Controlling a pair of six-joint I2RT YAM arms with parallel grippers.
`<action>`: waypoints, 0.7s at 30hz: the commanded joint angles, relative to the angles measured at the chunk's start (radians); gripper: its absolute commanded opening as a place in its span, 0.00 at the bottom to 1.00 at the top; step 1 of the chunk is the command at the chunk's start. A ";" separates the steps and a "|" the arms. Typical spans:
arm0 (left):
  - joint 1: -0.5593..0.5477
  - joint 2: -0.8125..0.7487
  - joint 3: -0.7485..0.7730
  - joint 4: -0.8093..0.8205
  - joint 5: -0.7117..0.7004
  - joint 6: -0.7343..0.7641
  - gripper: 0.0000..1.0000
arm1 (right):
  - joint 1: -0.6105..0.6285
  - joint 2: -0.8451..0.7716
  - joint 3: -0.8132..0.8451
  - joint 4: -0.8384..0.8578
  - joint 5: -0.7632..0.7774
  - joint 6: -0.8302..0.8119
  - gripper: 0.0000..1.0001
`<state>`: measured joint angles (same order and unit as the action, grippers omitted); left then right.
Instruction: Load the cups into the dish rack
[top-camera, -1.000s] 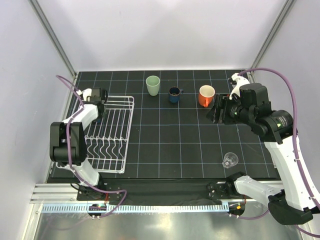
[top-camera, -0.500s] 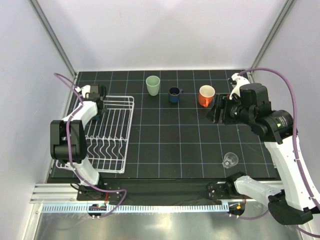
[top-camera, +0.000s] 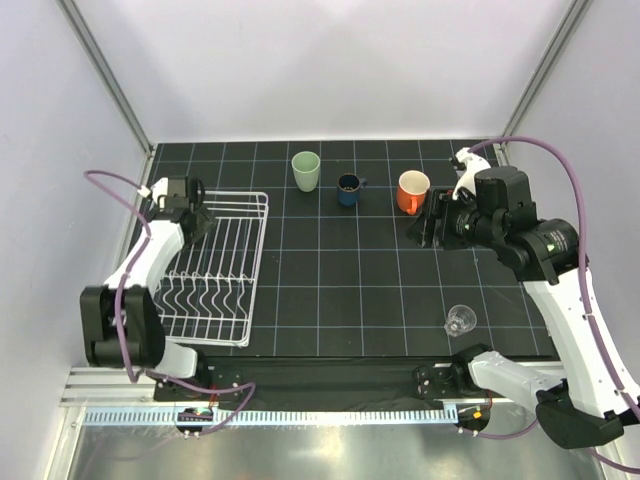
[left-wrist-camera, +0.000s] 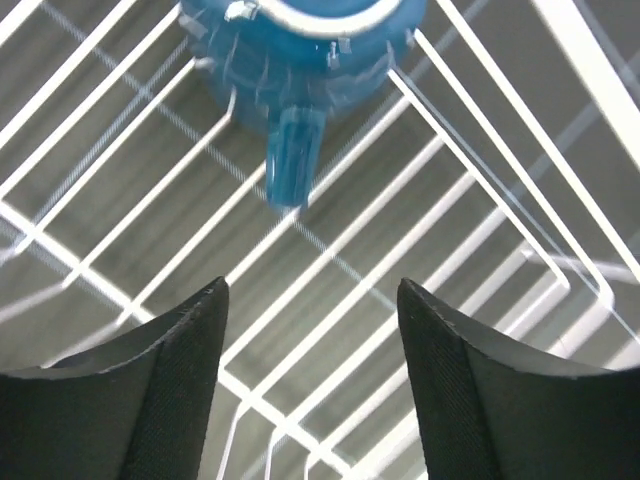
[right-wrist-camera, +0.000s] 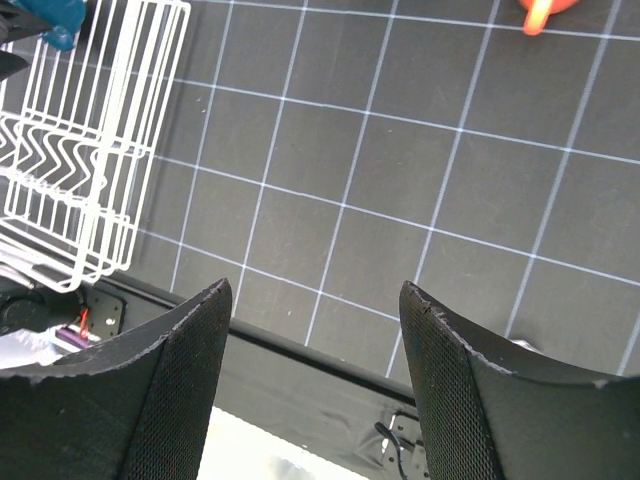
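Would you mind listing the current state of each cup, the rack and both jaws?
Light blue mug: in the rack, not held.
Rack: holds one mug.
Green tumbler: upright.
Dark blue mug: upright.
Orange mug: upright.
Glass: pose unclear.
Left jaws: open, empty.
Right jaws: open, empty.

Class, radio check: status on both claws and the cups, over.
Left claw open, blue mug in rack. Right claw open, empty. Four cups outside. Nothing blocking.
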<state>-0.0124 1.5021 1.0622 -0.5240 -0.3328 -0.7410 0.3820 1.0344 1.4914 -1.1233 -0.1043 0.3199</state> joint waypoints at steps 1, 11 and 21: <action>-0.009 -0.150 -0.028 -0.062 0.057 -0.054 0.68 | -0.005 0.013 -0.022 0.062 -0.060 -0.004 0.69; -0.290 -0.515 -0.154 -0.227 0.244 -0.126 0.67 | -0.003 0.121 -0.063 0.112 -0.149 0.064 0.69; -0.497 -0.819 -0.190 -0.468 0.311 -0.178 0.70 | -0.005 0.255 -0.046 0.120 -0.103 0.145 0.69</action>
<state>-0.5053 0.7467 0.8288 -0.8997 -0.0547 -0.9390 0.3820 1.2617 1.4200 -1.0431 -0.2306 0.4232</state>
